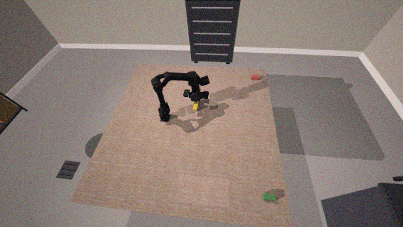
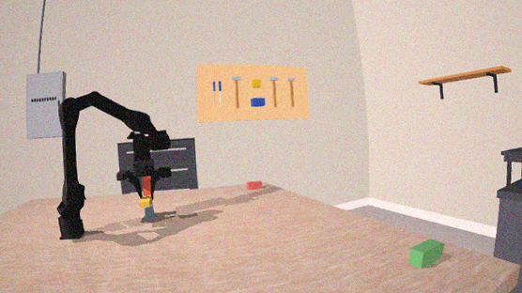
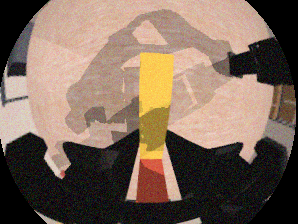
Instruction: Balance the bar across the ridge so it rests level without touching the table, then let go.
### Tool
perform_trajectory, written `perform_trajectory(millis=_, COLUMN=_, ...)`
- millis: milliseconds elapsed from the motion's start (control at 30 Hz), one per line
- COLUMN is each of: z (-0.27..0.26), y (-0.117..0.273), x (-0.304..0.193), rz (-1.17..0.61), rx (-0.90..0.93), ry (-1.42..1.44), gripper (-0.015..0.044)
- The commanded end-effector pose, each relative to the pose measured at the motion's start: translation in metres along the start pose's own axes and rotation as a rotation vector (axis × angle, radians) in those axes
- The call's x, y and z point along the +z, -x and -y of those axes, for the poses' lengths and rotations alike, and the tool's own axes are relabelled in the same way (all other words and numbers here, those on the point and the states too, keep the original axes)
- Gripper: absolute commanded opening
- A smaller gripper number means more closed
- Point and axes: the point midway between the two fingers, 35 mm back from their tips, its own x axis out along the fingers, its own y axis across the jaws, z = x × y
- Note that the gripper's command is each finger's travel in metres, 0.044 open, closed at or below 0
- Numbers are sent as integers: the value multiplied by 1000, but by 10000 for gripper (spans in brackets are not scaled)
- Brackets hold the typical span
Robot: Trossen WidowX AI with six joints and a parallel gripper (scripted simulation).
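My gripper (image 1: 195,98) (image 2: 146,196) (image 3: 152,132) points down and is shut on the bar. The bar (image 1: 195,106) (image 2: 145,202) (image 3: 156,82) has a yellow length reaching out past the fingers, and a red part (image 2: 146,184) (image 3: 152,186) that shows higher up between the fingers. The blue ridge (image 2: 149,212) stands on the table directly below the bar in the exterior view; the wrist view does not show it. The bar's yellow end is above the table. Its far end is hidden, and I cannot tell whether bar and ridge touch or whether the bar is level.
A red block (image 1: 255,77) (image 2: 254,185) lies at the table's back right. A green block (image 1: 269,197) (image 2: 426,253) lies near the front right corner. The arm's base (image 1: 164,114) (image 2: 71,225) stands left of the ridge. Arm shadows cross the table (image 1: 182,156) (image 2: 214,277).
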Motion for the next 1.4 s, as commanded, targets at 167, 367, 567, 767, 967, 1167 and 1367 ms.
perform_trajectory(millis=167, z=1, y=-4, x=0, rz=0, rx=-6, ry=-3, gripper=0)
perform_trajectory(millis=367, z=1, y=-4, x=0, rz=0, rx=-6, ry=-3, gripper=0)
perform_trajectory(millis=567, z=1, y=-5, x=1, rz=0, rx=-6, ry=-3, gripper=0)
perform_trajectory(millis=767, z=1, y=-5, x=1, rz=0, rx=-6, ry=-3, gripper=0)
perform_trajectory(millis=967, z=1, y=-6, x=1, rz=0, rx=-6, ry=-3, gripper=0)
perform_trajectory(millis=1167, z=1, y=-3, x=1, rz=0, rx=-6, ry=-3, gripper=0)
perform_trajectory(millis=1367, z=1, y=-2, x=1, rz=0, rx=-6, ry=-3, gripper=0)
